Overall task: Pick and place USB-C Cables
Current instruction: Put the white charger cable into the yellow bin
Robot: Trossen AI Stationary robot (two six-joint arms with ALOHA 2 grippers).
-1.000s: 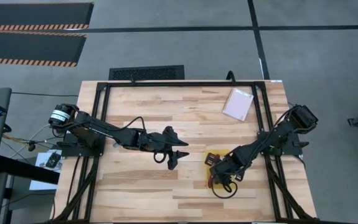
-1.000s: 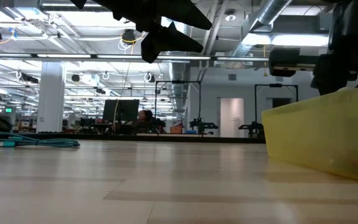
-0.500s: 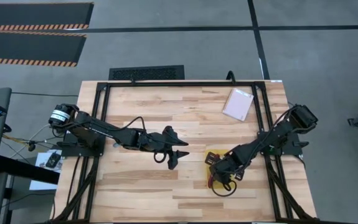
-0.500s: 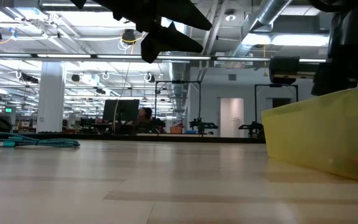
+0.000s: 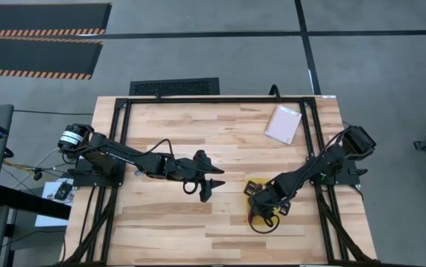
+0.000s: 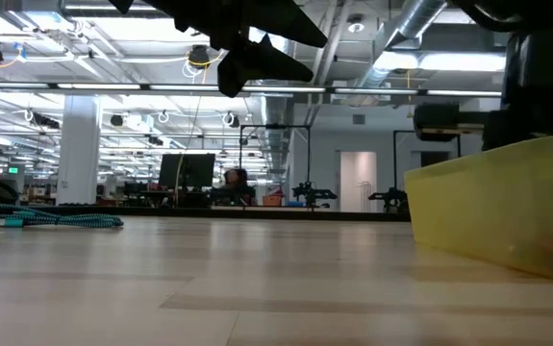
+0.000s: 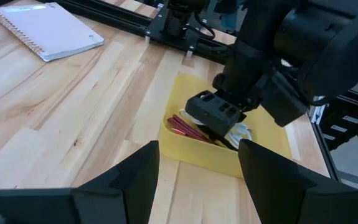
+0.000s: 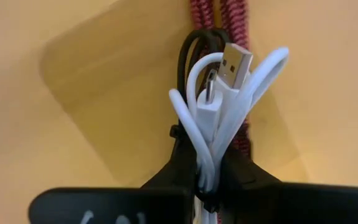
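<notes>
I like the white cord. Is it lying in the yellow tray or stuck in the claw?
Stuck in the right claw, pinched above the yellow tray.

We see grey concrete floor [image 5: 198, 44] around the wooden table [image 5: 168, 133], with hazard-striped black mats [image 5: 38, 30] at eleven o'clock. Across the hall, bright ceiling lights [image 6: 26, 58] hang over distant monitors [image 6: 185, 173] and a white pillar [image 6: 79, 144].

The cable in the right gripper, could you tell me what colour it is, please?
White; the right wrist view shows it best, pinched in the right gripper.
</notes>
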